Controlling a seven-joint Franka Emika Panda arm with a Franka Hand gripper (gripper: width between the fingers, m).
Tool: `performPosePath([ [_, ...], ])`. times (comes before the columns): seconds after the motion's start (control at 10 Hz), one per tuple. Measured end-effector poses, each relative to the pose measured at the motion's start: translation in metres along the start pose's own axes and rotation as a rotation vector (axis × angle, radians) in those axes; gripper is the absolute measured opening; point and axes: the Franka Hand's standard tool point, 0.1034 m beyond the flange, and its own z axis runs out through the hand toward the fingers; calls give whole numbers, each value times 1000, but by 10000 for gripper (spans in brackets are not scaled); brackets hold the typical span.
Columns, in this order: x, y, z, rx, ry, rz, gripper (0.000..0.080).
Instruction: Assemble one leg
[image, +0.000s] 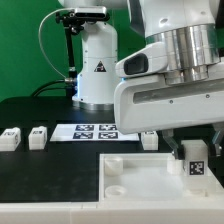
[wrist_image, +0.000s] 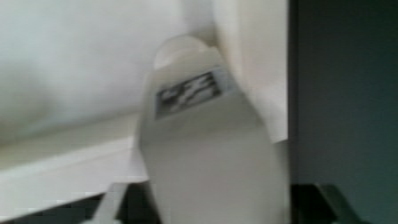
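**Inspector:** State of the pincer (image: 196, 154)?

**Assistant:** Clenched on the leg (image: 196, 166). In the wrist view the leg is between the fingers, and I see some dark space beside it, most clearly on the right.

**Inspector:** Location of the leg?

**Assistant:** Under the arm, at the exterior view's right, over the near right part of the white board (image: 135, 173). I cannot tell whether its foot rests on the board or hangs just clear of it.

**Inspector:** Why is it held there?

**Assistant:** My judgement: it is being brought to the board for seating. The board lies flat on the tabletop (image: 50, 170) with its round sockets (image: 112, 160) facing up, so a part gripped from above can go straight down into one. Two of the sockets I can see are well to the left of the leg. Any socket below it is hidden by the leg and the fingers.

**Inspector:** Orientation?

**Assistant:** The long axis is upright, in line with the pincer. The marker tag (wrist_image: 187, 90) faces the exterior camera squarely. In the wrist view the leg runs away from the lens to a rounded far end. I cannot tell which end is meant for the socket.

**Inspector:** Other items?

**Assistant:** Three loose legs (image: 38, 136) stand in a row on the tabletop behind the board. The marker board (image: 95, 130) lies among them.
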Motion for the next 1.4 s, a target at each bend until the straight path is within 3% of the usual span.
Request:
performPosePath([
  [0.4,0,11,1,-22,19,609,296],
  [0.7,-7,18,1,-7,14,1124,298],
  [1.0,-14,9,1,19,-20,1461,300],
  [1.1,-14,9,1,20,-19,1422,300],
  [1.2,-15,8,1,13,-21,1341,377],
  [1.3,-17,3,0,-19,-49,1169,543],
  [1.4,-14,-1,2,-24,-43,942,543],
])
